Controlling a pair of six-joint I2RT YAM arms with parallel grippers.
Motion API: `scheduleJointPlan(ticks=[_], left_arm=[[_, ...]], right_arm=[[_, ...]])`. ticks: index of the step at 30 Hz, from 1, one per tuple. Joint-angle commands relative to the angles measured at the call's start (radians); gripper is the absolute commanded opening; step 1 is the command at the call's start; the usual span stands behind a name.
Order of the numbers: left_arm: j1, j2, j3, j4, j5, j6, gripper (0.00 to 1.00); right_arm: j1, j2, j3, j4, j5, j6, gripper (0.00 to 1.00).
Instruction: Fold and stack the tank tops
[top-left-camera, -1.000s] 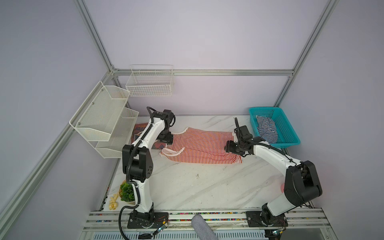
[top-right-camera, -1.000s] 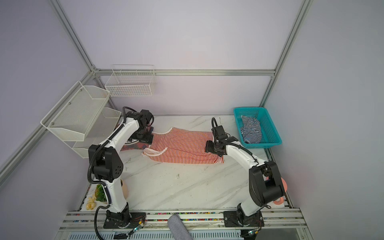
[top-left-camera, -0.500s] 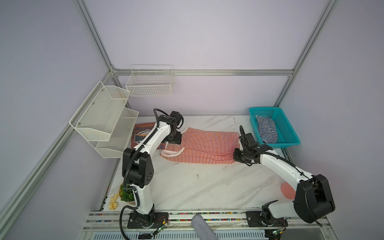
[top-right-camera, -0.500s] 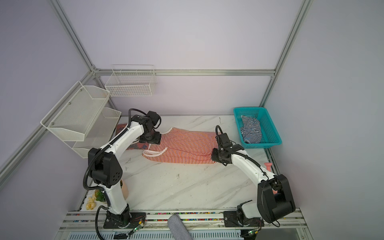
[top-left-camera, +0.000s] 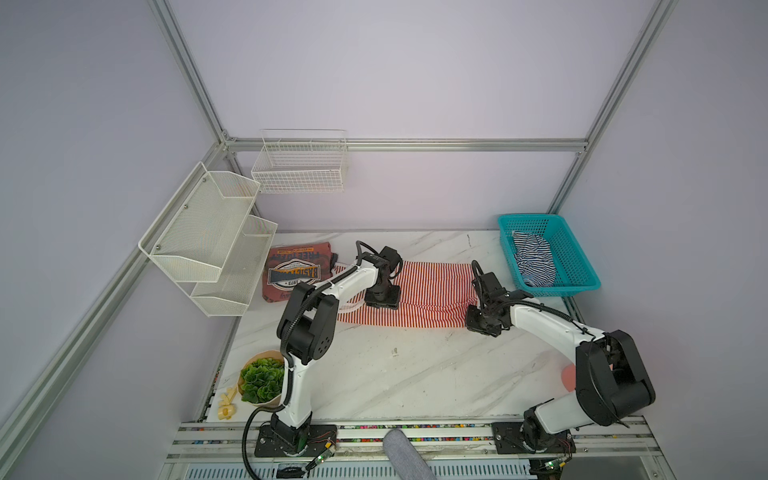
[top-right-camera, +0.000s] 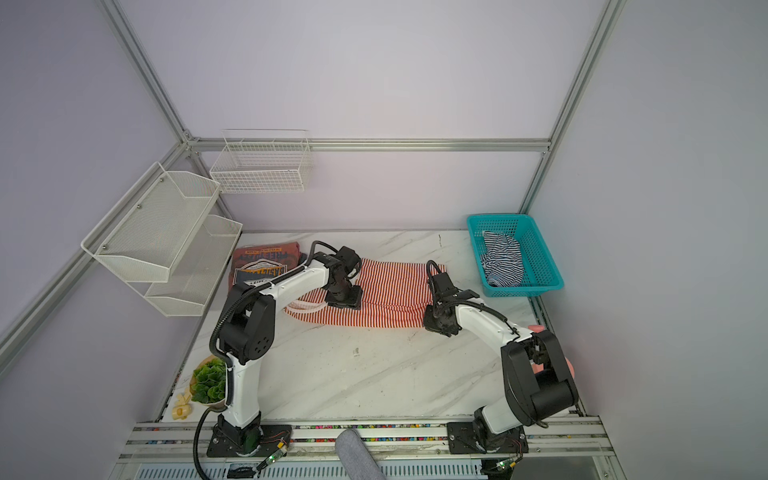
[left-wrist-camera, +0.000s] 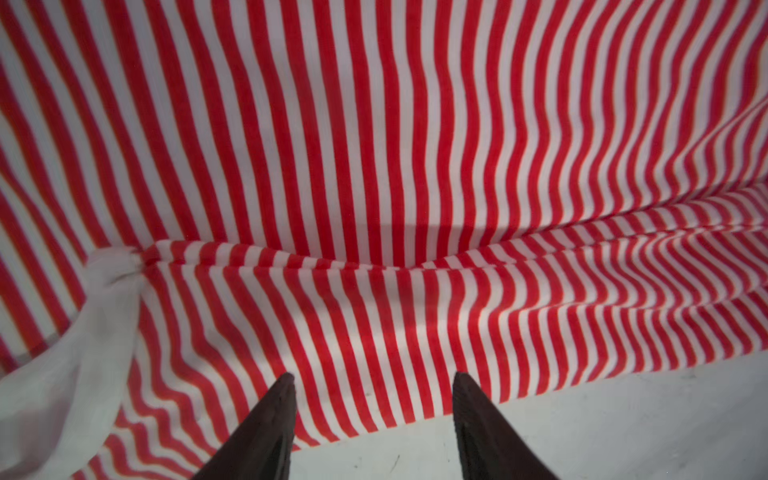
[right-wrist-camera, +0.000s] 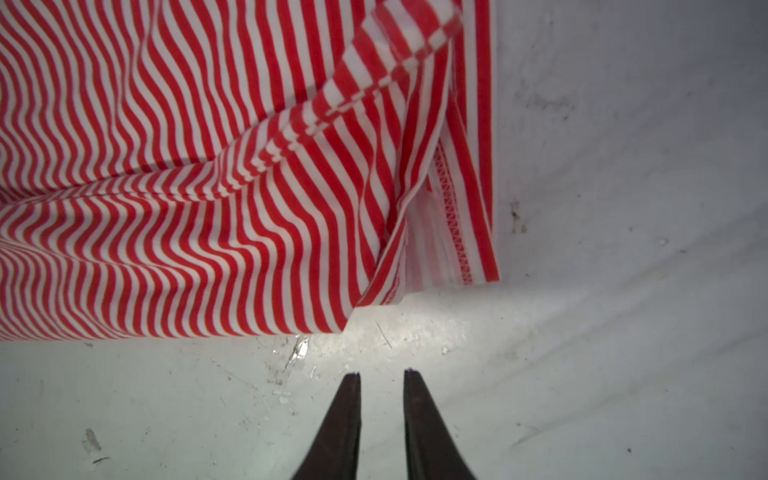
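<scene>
Red-and-white thin-striped sleeveless cloth top (top-left-camera: 428, 291) (top-right-camera: 390, 291): spread lengthwise on the white marble-pattern table (top-left-camera: 395, 374) (top-right-camera: 365, 374), toward the back – wrinkled, with one long fold ridge across the cloth in the left wrist view (left-wrist-camera: 374, 166).
Pale trim (left-wrist-camera: 95, 332): bunched at one end of that ridge.
Hem end of the same top (right-wrist-camera: 166, 208): corner turned over, stitched underside showing, lying flat on bare table.
Left gripper (top-left-camera: 380, 298) (top-right-camera: 343, 299) (left-wrist-camera: 372, 376): pointed down over the strap end of the striped top; dark fingers (left-wrist-camera: 266, 428) set wide apart, nothing between them, tips above the cloth near its edge.
Right gripper (top-left-camera: 484, 322) (top-right-camera: 440, 322) (right-wrist-camera: 381, 372): low at the hem end; dark fingers (right-wrist-camera: 340, 424) with only a narrow gap, nothing gripped, tips over bare table just beside the cloth corner.
Navy-and-white thin-striped cloth top (top-left-camera: 534, 262) (top-right-camera: 500, 259): crumpled inside the teal plastic mesh basket (top-left-camera: 575, 257) (top-right-camera: 544, 253) at the back right of the table – well apart from both grippers.
Rust-red folded garment with badge print (top-left-camera: 297, 266) (top-right-camera: 262, 262): back left, just beside the strap end of the red-striped top.
</scene>
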Motion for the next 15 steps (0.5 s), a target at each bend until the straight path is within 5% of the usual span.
scheduleJointPlan(ticks=[1, 15], left_arm=[[0.005, -0.011, -0.031, 0.055, 0.027, -0.022, 0.60], [0.018, 0.050, -0.033, 0.066, 0.016, -0.026, 0.61]], right_arm=[[-0.009, 0.031, 0.015, 0.007, 0.035, -0.006, 0.24], [-0.044, 0.101, 0.064, 0.060, 0.002, -0.017, 0.32]])
